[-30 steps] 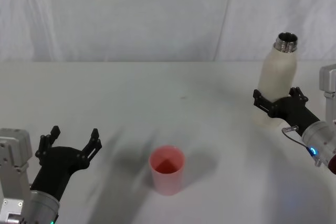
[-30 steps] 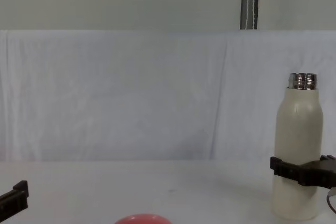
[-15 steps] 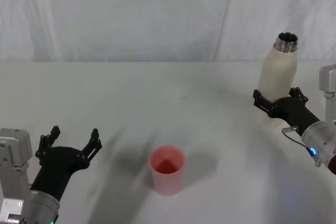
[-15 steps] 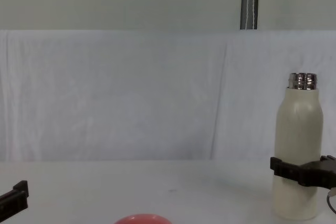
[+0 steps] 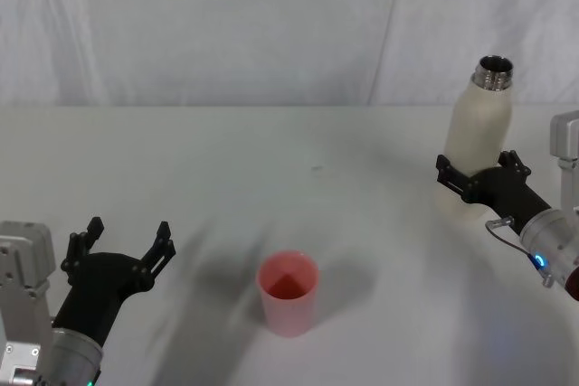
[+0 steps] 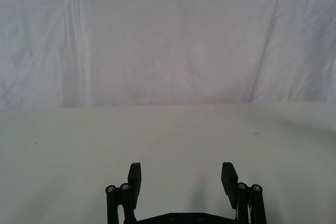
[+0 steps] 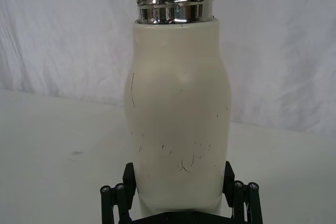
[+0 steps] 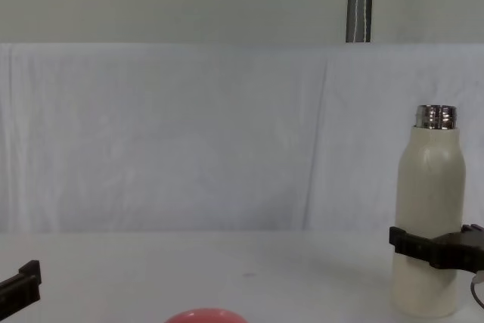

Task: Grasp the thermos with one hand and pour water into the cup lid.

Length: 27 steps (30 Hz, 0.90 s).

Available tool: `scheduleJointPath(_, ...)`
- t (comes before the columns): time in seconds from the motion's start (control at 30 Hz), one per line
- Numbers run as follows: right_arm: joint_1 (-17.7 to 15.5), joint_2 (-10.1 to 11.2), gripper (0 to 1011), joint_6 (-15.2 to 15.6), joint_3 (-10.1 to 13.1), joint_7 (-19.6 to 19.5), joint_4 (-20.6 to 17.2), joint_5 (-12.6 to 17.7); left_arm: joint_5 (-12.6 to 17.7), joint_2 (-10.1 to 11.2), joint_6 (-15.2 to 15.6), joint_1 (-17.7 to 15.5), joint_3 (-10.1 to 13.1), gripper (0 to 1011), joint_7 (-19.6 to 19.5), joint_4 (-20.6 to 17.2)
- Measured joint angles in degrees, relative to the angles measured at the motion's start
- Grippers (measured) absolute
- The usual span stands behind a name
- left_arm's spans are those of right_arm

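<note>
One thermos (image 5: pixel 477 146) between right hand (image 5: pixel 473 174) fingers

cup lid (image 8: pixel 206 315): lower edge of the chest view is cutting off all but its curved top.
thermos (image 7: pixel 178 114): right gripper (image 7: pixel 178 179) is covering its base in the right wrist view.
left gripper (image 8: pixel 19 289): chest view's corner, left of the cup lid, is showing a single jaw.

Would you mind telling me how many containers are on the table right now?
2. The thermos stands upright at the table's far right, with the right gripper around its lower body. The cup lid sits near the front centre, mouth up. The left gripper waits open at front left.
</note>
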Motion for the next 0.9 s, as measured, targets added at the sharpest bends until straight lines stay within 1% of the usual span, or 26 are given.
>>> scheduleJointPath(0.6, -0.1, 0.0, 1000, 0.0, 0.0, 0.0, 0.0, 0.0, 0.0, 0.0, 0.0, 0.0, 0.0, 1001, 0.0, 0.0)
scheduleJointPath(0.9, -0.6, 0.4, 1000, 0.0, 0.5, 1.2, -0.6, 1.1, 0.0, 0.0, 0.0, 0.0, 0.0, 1001, 0.0, 0.0)
